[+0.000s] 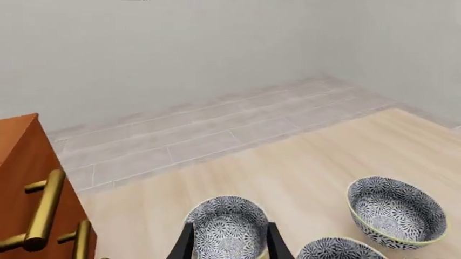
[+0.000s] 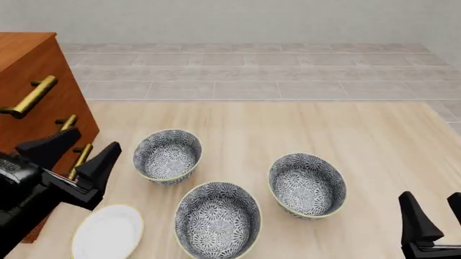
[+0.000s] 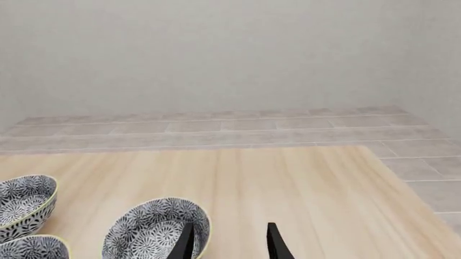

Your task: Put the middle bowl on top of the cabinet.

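Three blue-and-white floral bowls stand on the wooden table. The middle bowl (image 2: 217, 220) is the front one; it also shows at the picture edge in both wrist views (image 1: 338, 249) (image 3: 32, 248). The reddish-brown cabinet (image 2: 36, 70) (image 1: 25, 162) with brass handles stands at the far left. My left gripper (image 2: 78, 156) (image 1: 229, 248) is open beside the cabinet, left of the left bowl (image 2: 167, 155) (image 1: 226, 224), which shows between its fingers. My right gripper (image 2: 435, 216) (image 3: 230, 245) is open at the near right, apart from the right bowl (image 2: 307, 185) (image 3: 155, 229) (image 1: 396, 210).
A flat white plate (image 2: 108, 232) lies at the near left, below the left gripper and left of the middle bowl. The table's far edge (image 2: 273, 102) meets a grey tiled floor and a pale wall.
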`<control>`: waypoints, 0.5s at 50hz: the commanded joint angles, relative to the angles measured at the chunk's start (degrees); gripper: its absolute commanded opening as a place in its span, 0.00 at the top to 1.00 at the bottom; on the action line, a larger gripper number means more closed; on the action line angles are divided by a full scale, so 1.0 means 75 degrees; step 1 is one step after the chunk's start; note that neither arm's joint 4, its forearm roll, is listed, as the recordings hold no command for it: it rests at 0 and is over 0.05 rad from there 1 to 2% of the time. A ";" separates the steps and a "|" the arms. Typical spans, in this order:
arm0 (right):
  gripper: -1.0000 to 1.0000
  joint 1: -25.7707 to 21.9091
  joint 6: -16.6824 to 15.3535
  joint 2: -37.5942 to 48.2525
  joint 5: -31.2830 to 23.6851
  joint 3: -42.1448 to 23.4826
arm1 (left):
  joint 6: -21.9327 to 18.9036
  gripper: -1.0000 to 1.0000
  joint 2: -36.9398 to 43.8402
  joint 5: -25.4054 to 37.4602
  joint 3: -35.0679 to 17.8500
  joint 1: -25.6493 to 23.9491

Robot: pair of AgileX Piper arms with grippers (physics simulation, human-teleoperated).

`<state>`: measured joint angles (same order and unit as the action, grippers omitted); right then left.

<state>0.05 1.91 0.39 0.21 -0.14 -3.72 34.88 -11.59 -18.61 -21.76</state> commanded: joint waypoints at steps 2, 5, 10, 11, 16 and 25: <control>0.00 -0.0066 -0.0076 0.0020 0.0008 -0.0007 | -0.0198 0.00 0.1141 -0.0005 -0.0937 -0.0717; 0.00 -0.0070 -0.0077 0.0048 0.0036 -0.0004 | -0.0223 0.00 0.1299 0.0014 -0.1106 -0.0798; 0.00 -0.0057 -0.0043 0.0023 0.0016 0.0003 | -0.0319 0.00 0.1608 0.0038 -0.1468 -0.1024; 0.00 -0.0056 -0.0039 0.0022 0.0015 0.0005 | -0.0294 0.00 0.1666 0.0061 -0.1536 -0.1062; 0.00 -0.0060 0.0006 0.0067 0.0055 0.0004 | -0.0345 0.00 0.1978 0.0144 -0.1890 -0.1343; 0.00 -0.0048 0.0051 0.0092 0.0076 0.0003 | -0.0336 0.00 0.2462 0.0335 -0.2440 -0.1677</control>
<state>-0.32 2.01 0.89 0.62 -0.11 -5.99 49.26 -10.12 -32.52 -31.51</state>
